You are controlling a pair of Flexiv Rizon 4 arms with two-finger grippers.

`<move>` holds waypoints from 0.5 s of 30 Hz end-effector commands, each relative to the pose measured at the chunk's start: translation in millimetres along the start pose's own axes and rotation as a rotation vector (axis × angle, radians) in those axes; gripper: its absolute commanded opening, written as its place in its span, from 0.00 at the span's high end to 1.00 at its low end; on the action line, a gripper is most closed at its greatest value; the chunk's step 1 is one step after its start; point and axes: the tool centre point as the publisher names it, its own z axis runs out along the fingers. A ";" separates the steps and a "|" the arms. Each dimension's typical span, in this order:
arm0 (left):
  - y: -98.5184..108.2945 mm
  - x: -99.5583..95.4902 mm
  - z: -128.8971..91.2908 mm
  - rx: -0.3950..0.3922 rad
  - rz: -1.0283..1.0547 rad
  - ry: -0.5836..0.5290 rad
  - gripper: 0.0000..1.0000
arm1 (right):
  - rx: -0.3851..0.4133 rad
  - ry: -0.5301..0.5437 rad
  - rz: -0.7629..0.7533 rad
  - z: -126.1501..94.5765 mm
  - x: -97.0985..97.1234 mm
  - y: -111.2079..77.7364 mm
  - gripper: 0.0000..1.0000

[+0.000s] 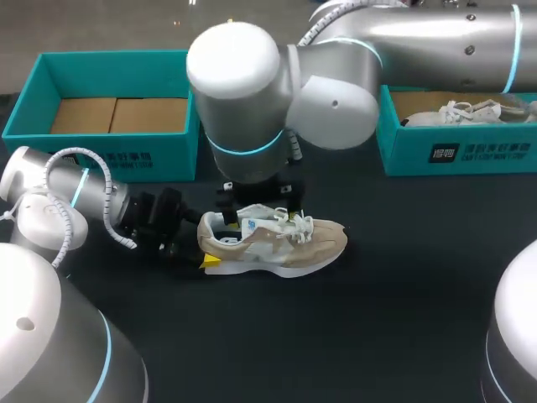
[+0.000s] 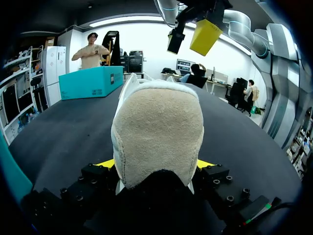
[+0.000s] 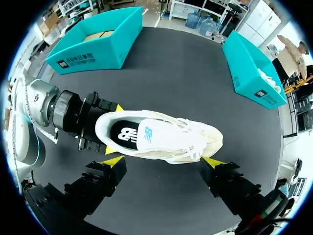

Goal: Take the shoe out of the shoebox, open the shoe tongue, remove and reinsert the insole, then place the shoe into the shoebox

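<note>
A beige and white shoe [image 1: 273, 243] lies on the dark table, toe to the right. My left gripper [image 1: 205, 252] comes in low from the left and is shut on its heel [image 2: 156, 127], one yellow tip on each side. In the right wrist view the white tongue [image 3: 149, 133] lies over the opening and the black insole [image 3: 124, 134] shows inside. My right gripper [image 3: 163, 161] hangs open above the shoe [image 3: 166, 142] without touching it, its fingers [image 3: 115, 160] spread wide; it also shows over the shoe in the left wrist view [image 2: 190, 36].
An open teal shoebox [image 1: 126, 159] with a bare cardboard floor stands at the back left. A second teal box [image 1: 470, 151] at the back right holds a white shoe [image 1: 470, 111]. My right arm's big elbow [image 1: 243, 84] hangs over the table's middle.
</note>
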 end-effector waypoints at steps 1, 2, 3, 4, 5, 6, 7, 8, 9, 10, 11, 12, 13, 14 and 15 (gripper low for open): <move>3.2 -2.6 5.0 -0.005 -0.001 0.001 1.00 | 0.022 -0.130 -0.010 14.1 29.7 9.1 0.00; 3.2 -2.6 5.0 -0.005 -0.001 0.001 1.00 | 0.026 -0.131 -0.013 16.7 30.1 10.2 0.00; 3.2 -2.6 5.0 -0.005 -0.001 0.001 1.00 | 0.031 -0.143 -0.018 18.9 30.4 11.3 0.00; 3.2 -2.6 5.0 -0.005 -0.001 0.001 1.00 | 0.036 -0.166 -0.028 22.7 30.7 12.9 0.00; 3.2 -2.6 5.0 -0.005 -0.001 0.001 1.00 | 0.039 -0.171 -0.022 25.5 30.5 13.9 0.00; 3.2 -2.6 5.0 -0.005 -0.001 0.001 1.00 | 0.038 -0.171 -0.006 26.9 29.2 14.4 0.00; 3.2 -2.6 5.0 -0.005 -0.001 0.001 1.00 | 0.038 -0.171 -0.006 26.9 29.2 14.4 0.00; 3.2 -2.6 5.0 -0.005 -0.001 0.001 1.00 | 0.038 -0.171 -0.006 26.9 29.2 14.4 0.00; 3.2 -2.6 5.0 -0.005 -0.001 0.001 1.00 | 0.038 -0.171 -0.006 26.9 29.2 14.4 0.00; 3.2 -2.6 5.0 -0.005 -0.001 0.001 1.00 | 0.038 -0.171 -0.006 26.9 29.2 14.4 0.00; 3.2 -2.6 5.0 -0.005 -0.001 0.001 1.00 | 0.038 -0.171 -0.006 26.9 29.2 14.4 0.00; 3.2 -2.6 5.0 -0.005 -0.001 0.001 1.00 | 0.038 -0.171 -0.006 26.9 29.2 14.4 0.00; 3.2 -2.6 5.0 -0.005 -0.001 0.001 1.00 | 0.038 -0.171 -0.006 26.9 29.2 14.4 0.00; 3.2 -2.6 5.0 -0.005 -0.001 0.001 1.00 | 0.038 -0.171 -0.006 26.9 29.2 14.4 0.00; 3.2 -2.6 5.0 -0.005 -0.001 0.001 1.00 | 0.038 -0.171 -0.006 26.9 29.2 14.4 0.00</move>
